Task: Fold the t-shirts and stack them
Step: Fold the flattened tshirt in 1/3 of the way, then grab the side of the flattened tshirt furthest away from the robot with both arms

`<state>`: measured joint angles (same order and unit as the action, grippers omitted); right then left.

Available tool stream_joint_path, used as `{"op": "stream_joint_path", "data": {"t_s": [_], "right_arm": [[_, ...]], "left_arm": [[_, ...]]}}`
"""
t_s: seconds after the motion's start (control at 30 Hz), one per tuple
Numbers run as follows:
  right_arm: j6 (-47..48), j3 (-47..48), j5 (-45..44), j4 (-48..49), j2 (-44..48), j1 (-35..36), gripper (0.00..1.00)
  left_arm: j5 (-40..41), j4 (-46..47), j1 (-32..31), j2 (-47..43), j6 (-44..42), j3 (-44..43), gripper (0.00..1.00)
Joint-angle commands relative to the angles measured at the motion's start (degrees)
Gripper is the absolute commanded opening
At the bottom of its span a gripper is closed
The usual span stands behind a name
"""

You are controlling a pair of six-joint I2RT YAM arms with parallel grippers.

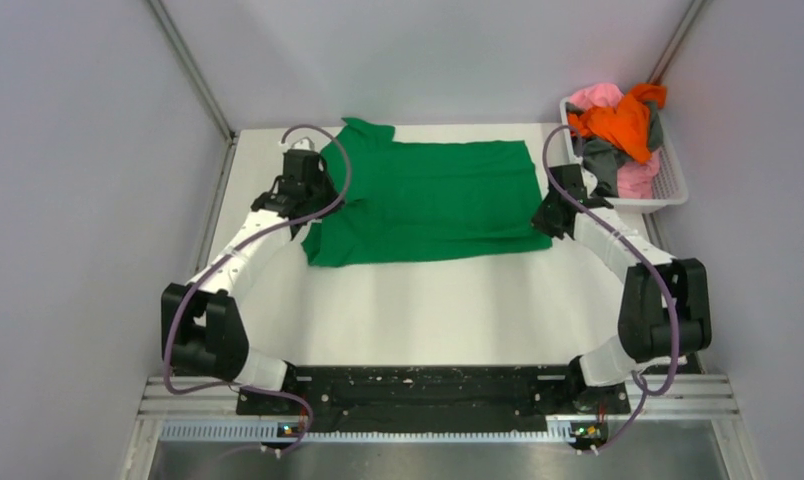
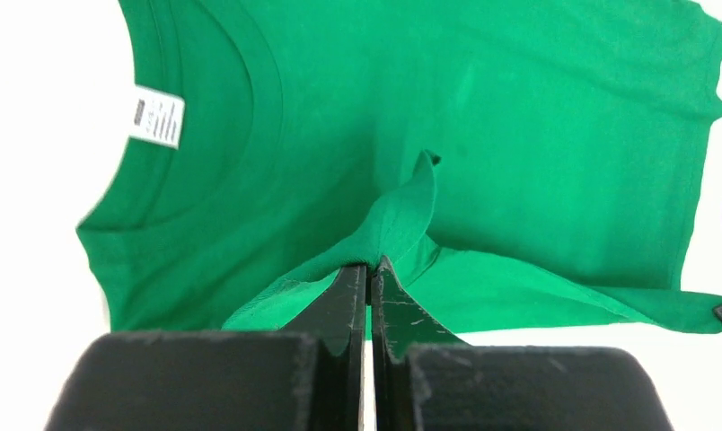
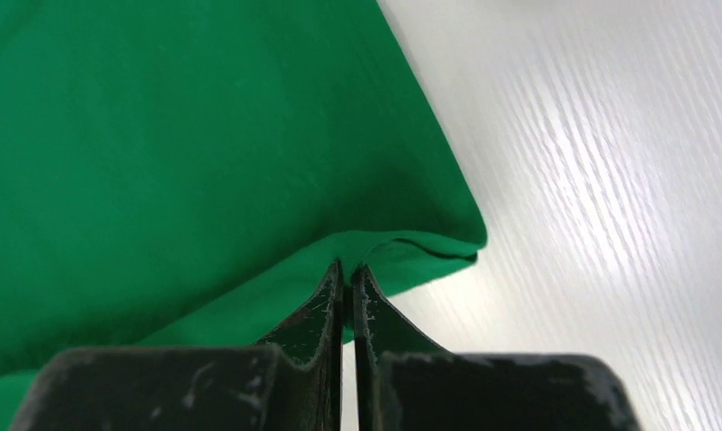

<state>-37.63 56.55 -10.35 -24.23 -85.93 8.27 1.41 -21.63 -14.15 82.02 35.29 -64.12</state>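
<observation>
A bright green t-shirt [image 1: 428, 200] lies spread on the white table, collar to the left. My left gripper [image 1: 308, 205] is shut on its near edge by the sleeve; the left wrist view shows the pinched green fold [image 2: 402, 215] and the white neck label [image 2: 155, 117]. My right gripper [image 1: 550, 222] is shut on the shirt's near right hem corner [image 3: 429, 247]. Orange [image 1: 623, 120], pink [image 1: 598, 97] and dark grey [image 1: 603, 160] t-shirts are heaped in the basket at the back right.
A white mesh basket [image 1: 670, 185] stands at the table's back right corner, close to my right arm. Grey walls close in the left, right and back. The white table [image 1: 428, 310] stretches from the shirt to the arm bases.
</observation>
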Motion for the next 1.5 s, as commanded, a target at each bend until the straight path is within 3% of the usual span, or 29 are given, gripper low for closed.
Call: {"op": "stream_joint_path", "data": {"t_s": [0.0,0.63,0.87,0.97,1.0,1.03,1.1,1.17,1.2,1.23,1.3,1.47], "right_arm": [[1.6,6.0,2.1,3.0,-4.2,-0.5,0.0],[0.5,14.9,0.8,2.1,-14.0,-1.3,0.0],[0.2,15.3,-0.3,1.9,-14.5,-2.3,0.0],[-0.6,15.7,-0.6,1.9,-15.3,-2.5,0.12],[-1.0,15.7,-1.0,2.0,-15.5,-2.5,0.18],[-1.2,15.9,-1.6,2.3,-15.9,-2.6,0.26],[-1.7,16.5,-2.8,2.5,-16.7,-3.2,0.44],[-1.5,18.0,-2.9,2.3,-17.6,-3.6,0.58],[-0.7,18.9,-2.2,1.9,-17.8,-3.6,0.64],[0.2,19.4,-0.9,1.6,-17.8,-3.6,0.67],[2.3,18.7,1.3,1.9,-16.8,-3.4,0.83],[6.6,13.4,3.9,4.0,-12.9,0.1,0.87]], "left_arm": [[1.6,3.2,2.1,3.7,-3.9,-6.6,0.0],[-9.0,10.2,6.0,26.2,-19.8,-24.4,0.0],[-7.5,9.1,7.2,31.1,-23.3,-28.8,0.0],[-4.6,7.9,7.6,31.7,-22.5,-29.7,0.0],[-3.8,7.7,7.6,32.0,-21.8,-30.0,0.04],[-3.3,7.7,7.7,32.4,-21.3,-30.6,0.15],[-2.1,7.0,7.7,33.6,-19.8,-32.8,0.46],[-0.5,4.2,7.7,35.2,-18.1,-36.3,0.71],[0.0,2.6,7.7,35.8,-17.5,-38.0,0.9],[0.3,1.3,7.7,36.2,-17.2,-39.3,0.98],[-0.1,-0.3,7.7,35.7,-16.7,-39.6,0.99],[-10.6,3.3,7.5,29.2,-11.3,-28.9,0.99]]}}
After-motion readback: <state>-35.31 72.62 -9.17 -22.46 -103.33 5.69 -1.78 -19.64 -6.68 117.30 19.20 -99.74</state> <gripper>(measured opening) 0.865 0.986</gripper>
